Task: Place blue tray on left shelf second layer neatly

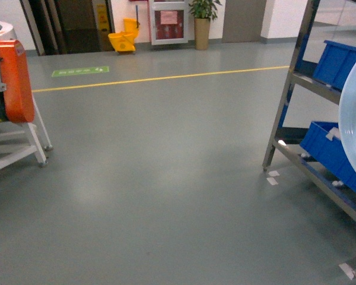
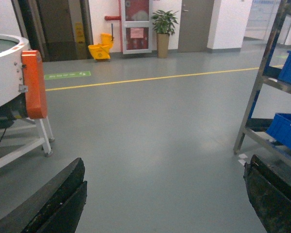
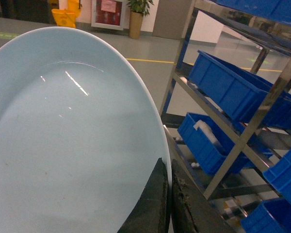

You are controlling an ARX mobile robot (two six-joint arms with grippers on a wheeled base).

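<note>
The pale blue tray (image 3: 72, 136) fills the left of the right wrist view, tilted on edge. My right gripper (image 3: 167, 162) is shut on its rim, one finger on each side. In the head view only an arc of the blue tray (image 1: 355, 113) shows at the right edge, in front of the steel shelf (image 1: 285, 101); neither gripper shows there. The shelf (image 3: 250, 126) stands just right of the tray, its tiers holding dark-blue crates. My left gripper (image 2: 165, 165) hangs open over bare floor, nothing between its fingers, with the shelf (image 2: 259, 73) to its right.
Dark-blue crates (image 1: 329, 151) (image 3: 233, 85) sit on the shelf tiers. A white machine with an orange panel (image 1: 15, 80) (image 2: 34, 85) stands at the left. Grey floor lies between them, with tape marks (image 1: 273, 177) by the shelf foot. A yellow mop bucket (image 1: 123, 37) and a plant (image 1: 203, 21) stand far back.
</note>
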